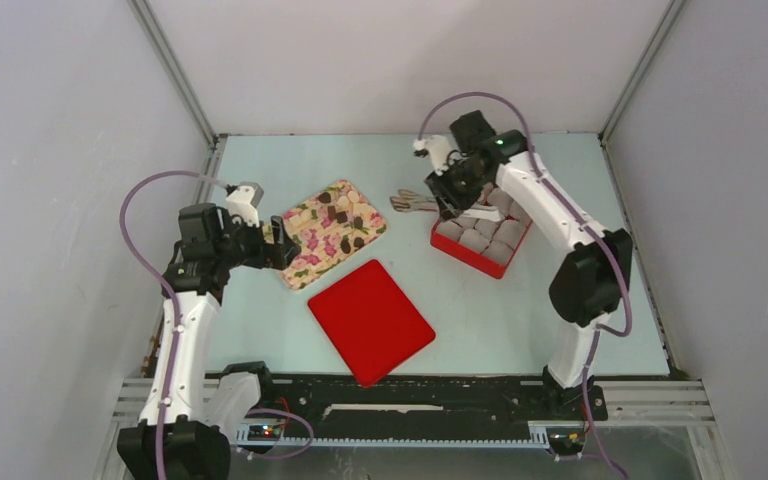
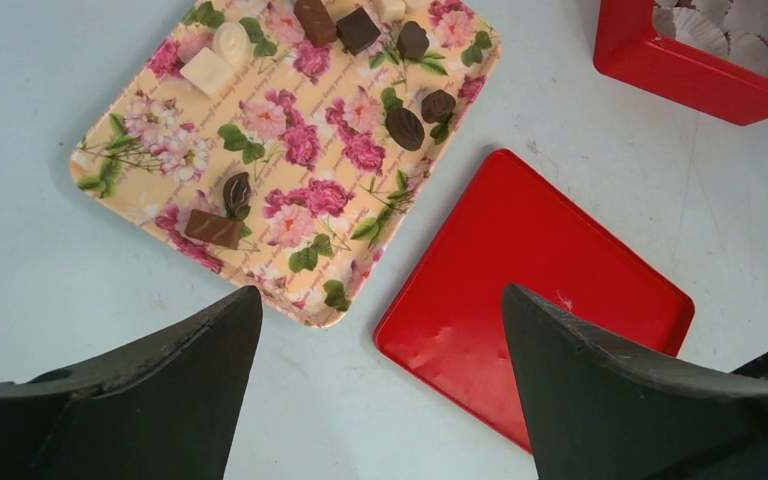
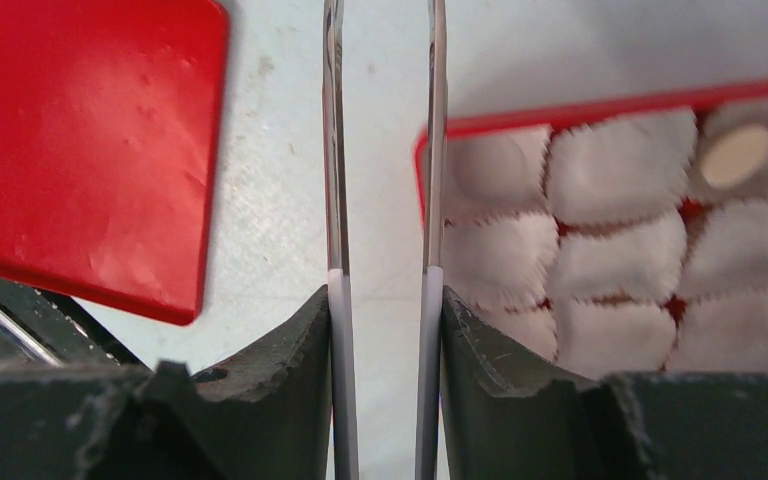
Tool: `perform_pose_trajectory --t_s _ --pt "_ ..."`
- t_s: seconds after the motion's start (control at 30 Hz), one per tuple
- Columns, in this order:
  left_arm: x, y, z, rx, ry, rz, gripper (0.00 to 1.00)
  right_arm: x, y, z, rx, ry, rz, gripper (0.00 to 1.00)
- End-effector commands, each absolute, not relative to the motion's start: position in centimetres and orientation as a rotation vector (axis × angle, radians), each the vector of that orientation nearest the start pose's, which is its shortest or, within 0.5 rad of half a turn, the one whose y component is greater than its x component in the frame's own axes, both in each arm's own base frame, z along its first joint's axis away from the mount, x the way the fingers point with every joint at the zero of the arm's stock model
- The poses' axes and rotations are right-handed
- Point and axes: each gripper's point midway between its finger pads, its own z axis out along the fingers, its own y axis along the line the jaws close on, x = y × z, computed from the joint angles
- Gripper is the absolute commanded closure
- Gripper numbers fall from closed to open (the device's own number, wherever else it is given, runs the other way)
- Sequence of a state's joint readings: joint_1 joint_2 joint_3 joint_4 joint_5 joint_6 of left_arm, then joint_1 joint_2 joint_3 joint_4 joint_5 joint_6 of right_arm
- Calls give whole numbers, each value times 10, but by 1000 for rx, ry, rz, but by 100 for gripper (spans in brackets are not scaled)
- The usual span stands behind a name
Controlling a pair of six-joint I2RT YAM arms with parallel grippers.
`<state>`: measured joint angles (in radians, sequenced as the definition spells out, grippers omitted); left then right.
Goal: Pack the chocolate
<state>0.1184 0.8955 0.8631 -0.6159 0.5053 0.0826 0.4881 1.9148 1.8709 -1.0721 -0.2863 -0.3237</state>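
On flowered tray (image 2: 160, 150), left of centre on the table (image 2: 20, 260): most of the chocolate (image 2: 404, 128), loose dark and pale lumps. Mostly bunched toward the tray's far end, two dark ones off by themselves nearer the left arm. One pale piece (image 3: 735, 155) seated in a paper cup (image 3: 610, 165) inside the red box (image 3: 560, 108), over on the right side of the table. Other cups in the wrist view white, crinkled, packed edge to edge. Red lid (image 2: 530, 260) flat on the table between tray and box, nearer the arm bases, just beside the tray's corner but not touching. Clamped in right gripper (image 3: 385, 300): thin metal tongs (image 3: 333, 150), blades parallel and slightly apart, reaching out over bare table right at the box's rim. Wide open, gripping nothing: left gripper (image 2: 380, 300), hanging above the table at the tray's near-left edge, camera looking across tray and lid. Fingers (image 2: 160, 390) well apart.
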Motion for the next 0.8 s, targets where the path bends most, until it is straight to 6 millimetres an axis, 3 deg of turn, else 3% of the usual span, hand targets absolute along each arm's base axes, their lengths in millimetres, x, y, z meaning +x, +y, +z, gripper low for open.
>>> perform_pose_trajectory --t_s 0.0,0.3,0.47,0.57,0.77 --pt "276 -55 212 226 2107 -482 7 364 200 202 -1013 2382 439 80" --pt "265 -81 202 366 2137 -571 1 368 99 210 -708 2448 325 80" --pt "260 -97 199 476 2154 -593 0 366 53 195 -624 2492 163 79" --pt "260 -100 198 503 2157 -597 0 367 34 184 -589 2521 103 79" --pt "258 -99 198 507 2158 -583 0 377 18 172 -528 2541 82 79"
